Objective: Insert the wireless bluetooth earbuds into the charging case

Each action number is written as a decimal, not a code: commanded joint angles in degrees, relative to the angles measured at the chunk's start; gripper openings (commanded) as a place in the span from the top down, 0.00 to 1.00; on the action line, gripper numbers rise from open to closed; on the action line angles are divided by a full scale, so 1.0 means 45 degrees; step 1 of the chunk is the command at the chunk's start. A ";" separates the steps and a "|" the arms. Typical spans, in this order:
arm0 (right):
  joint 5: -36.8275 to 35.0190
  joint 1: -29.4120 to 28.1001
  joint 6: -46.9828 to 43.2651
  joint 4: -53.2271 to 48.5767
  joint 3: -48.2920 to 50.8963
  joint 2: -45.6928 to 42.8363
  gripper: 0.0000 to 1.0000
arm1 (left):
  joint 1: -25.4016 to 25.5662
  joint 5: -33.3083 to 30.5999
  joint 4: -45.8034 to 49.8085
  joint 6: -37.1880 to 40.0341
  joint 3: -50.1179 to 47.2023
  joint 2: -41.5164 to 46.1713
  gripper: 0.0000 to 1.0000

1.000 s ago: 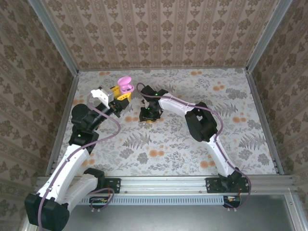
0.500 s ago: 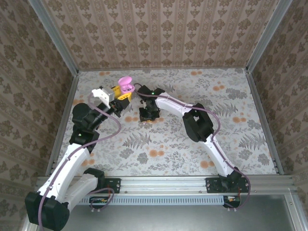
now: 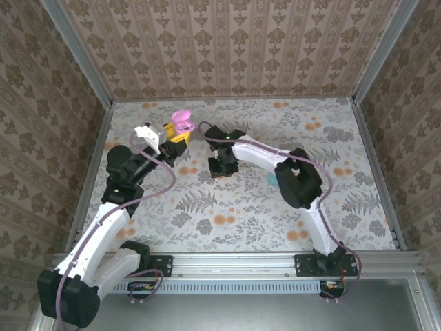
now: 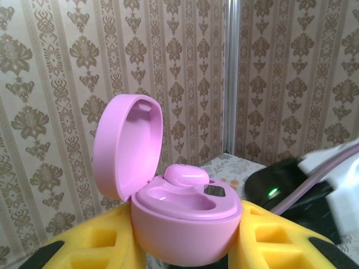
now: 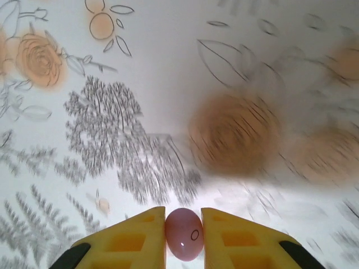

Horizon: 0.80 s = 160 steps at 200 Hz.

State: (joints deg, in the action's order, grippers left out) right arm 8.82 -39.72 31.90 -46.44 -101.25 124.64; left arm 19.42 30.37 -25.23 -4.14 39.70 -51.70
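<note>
Yellow foam pads (image 5: 134, 241) of your right tool (image 5: 184, 216) are pressed together on a pinkish bud (image 5: 183, 242), one pad on each side, w/ the bud's long axis running along the pads. That side-on pinch leaves its lower end free, which is prob. what you need to drop it into a socket. From above, the right tool (image 3: 224, 167) sits over the middle of the table (image 3: 344, 207), pointing down. The floral print under the bud is smeared in the wrist view, so you can't tell if the bud is clear of the table yet.

Further back and to the left, your left tool (image 3: 176, 134) is clamped on the charging case (image 3: 182, 123), holding it up off the table near the back wall (image 3: 241, 48). In its wrist view the pads grip the case's base (image 4: 185, 235) from both sides, opening facing up, lid (image 4: 129, 145) flipped back and out of the way. That reads as a presenting pose: case steady and level so the other arm can approach from above.

One seated bud (image 4: 186, 175) is already in the case; the recess (image 4: 168, 199) beside it looks vacant. Judging by that, you're abt halfway, w/ the second bud in hand. The two tools are near but apart, so next you'd need to carry the bud over the vacant recess and line it up before letting go. Tiny part, smooth shell: a skewed entry could make it pop out.
</note>
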 commanded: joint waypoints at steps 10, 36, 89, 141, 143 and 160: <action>-0.0502 0.0460 0.0556 0.1082 0.2339 -0.3433 0.78 | 0.0231 0.0335 0.0139 0.0694 0.0049 -0.0596 0.67; -0.0925 0.0787 0.0907 0.1218 0.3922 -0.6142 0.77 | 0.0799 0.0341 0.0025 0.1419 0.0002 -0.1500 0.67; -0.1430 0.0731 0.0959 0.0928 0.3979 -0.9882 0.77 | 0.2140 0.0715 -0.1024 0.2282 0.0175 -0.3203 0.67; -0.1222 0.0081 0.1013 0.1272 0.2962 -1.0097 0.77 | 0.2800 0.0701 -0.1122 0.2637 0.0477 -0.3879 0.67; -0.1209 0.0074 0.1011 0.1314 0.2933 -1.0075 0.77 | 0.2810 0.0685 -0.1114 0.2663 0.0475 -0.3881 0.67; -0.1084 -0.0073 0.0981 0.1543 0.2628 -0.9614 0.77 | 0.2944 0.0682 -0.1077 0.2802 0.0508 -0.3918 0.67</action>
State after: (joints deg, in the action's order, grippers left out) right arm 3.79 -39.18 35.88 -41.34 -86.70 78.48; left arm 31.77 32.34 -27.46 6.11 39.79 -69.17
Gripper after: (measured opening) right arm 0.229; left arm 0.335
